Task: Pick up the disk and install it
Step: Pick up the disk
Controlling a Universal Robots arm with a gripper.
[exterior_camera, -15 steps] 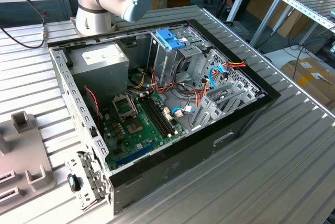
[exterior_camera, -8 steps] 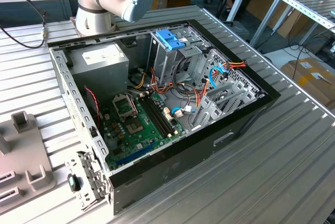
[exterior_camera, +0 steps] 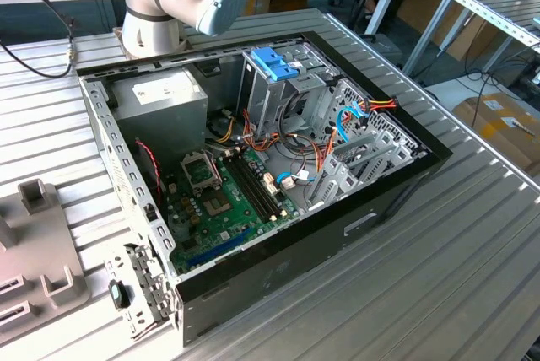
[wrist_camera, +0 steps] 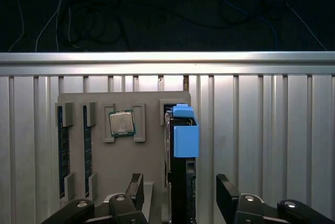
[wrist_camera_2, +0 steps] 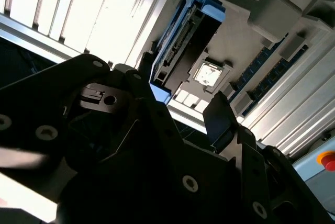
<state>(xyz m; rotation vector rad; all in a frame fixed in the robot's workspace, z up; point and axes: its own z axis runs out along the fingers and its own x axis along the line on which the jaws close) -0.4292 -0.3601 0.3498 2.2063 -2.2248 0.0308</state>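
The disk (wrist_camera: 184,139) stands on edge in a slot of a grey holder tray (wrist_camera: 152,103), its light-blue carrier rail facing up. My gripper (wrist_camera: 181,195) is open, one black finger (wrist_camera: 135,187) on each side of the disk, both apart from it. In the second wrist view the disk (wrist_camera_2: 183,41) appears end-on, with my gripper (wrist_camera_2: 180,96) just short of it. In the exterior view the open computer case (exterior_camera: 337,234) lies on the table, and its metal drive cage (exterior_camera: 266,95) carries a blue latch (exterior_camera: 274,63).
The tray also holds a processor chip (wrist_camera: 122,123) and two memory sticks (wrist_camera: 64,145). It rests on a ribbed aluminium table (wrist_camera: 261,130) whose edge is just beyond it. A red button (wrist_camera_2: 327,159) is at one side. The arm's base (exterior_camera: 156,7) stands behind the case.
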